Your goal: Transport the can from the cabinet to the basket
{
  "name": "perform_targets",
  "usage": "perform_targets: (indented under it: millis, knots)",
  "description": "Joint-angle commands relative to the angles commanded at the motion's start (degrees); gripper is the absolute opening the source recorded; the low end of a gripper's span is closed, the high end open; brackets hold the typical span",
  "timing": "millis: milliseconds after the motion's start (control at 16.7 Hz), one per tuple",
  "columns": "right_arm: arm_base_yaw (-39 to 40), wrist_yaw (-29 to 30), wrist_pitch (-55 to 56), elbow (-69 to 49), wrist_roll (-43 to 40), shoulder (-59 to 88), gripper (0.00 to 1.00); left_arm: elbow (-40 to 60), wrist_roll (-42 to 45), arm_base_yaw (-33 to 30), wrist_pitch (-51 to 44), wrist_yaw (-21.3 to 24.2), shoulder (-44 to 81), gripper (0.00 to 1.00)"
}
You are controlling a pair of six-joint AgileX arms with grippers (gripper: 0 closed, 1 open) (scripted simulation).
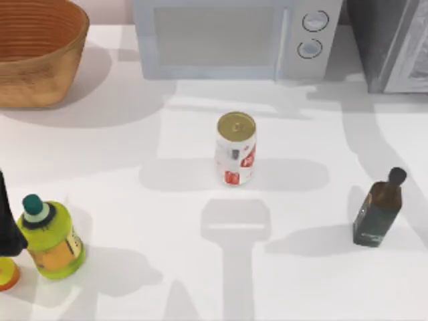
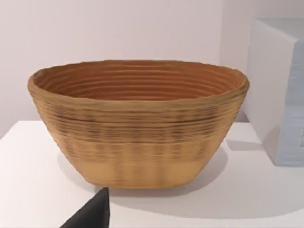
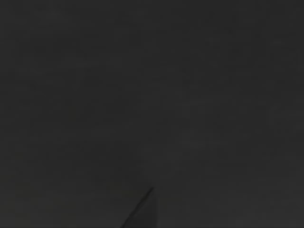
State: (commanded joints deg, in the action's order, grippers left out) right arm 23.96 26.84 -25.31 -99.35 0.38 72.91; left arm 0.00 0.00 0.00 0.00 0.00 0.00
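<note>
The can (image 1: 235,148), white with red patches and a dull gold top, stands upright on the white table near its middle, with nothing touching it. The wicker basket (image 1: 40,73) sits at the far left corner; the left wrist view faces its ribbed side (image 2: 137,137) from close by. A corner of the dark grey cabinet (image 1: 391,43) with its lighter door panel is at the far right. A dark part of my left gripper (image 2: 90,216) pokes into the left wrist view, short of the basket. The right wrist view is dark.
A pale microwave (image 1: 234,37) with two round knobs stands at the back centre. A yellow-green bottle (image 1: 50,237) and an orange-yellow object (image 1: 7,234) stand front left. A brown glass bottle (image 1: 379,207) stands at the right.
</note>
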Motion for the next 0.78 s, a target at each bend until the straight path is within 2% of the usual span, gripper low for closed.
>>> perform_targets:
  millis: [420, 780]
  knots:
    - [-4.6, -4.4, 2.4, -5.7, 0.1, 8.3, 1.00, 0.0, 0.0, 0.0, 0.0, 0.0, 0.0, 1.00]
    - [-4.4, -4.5, 2.6, -4.8, 0.0, 6.8, 1.00, 0.0, 0.0, 0.0, 0.0, 0.0, 0.0, 1.00]
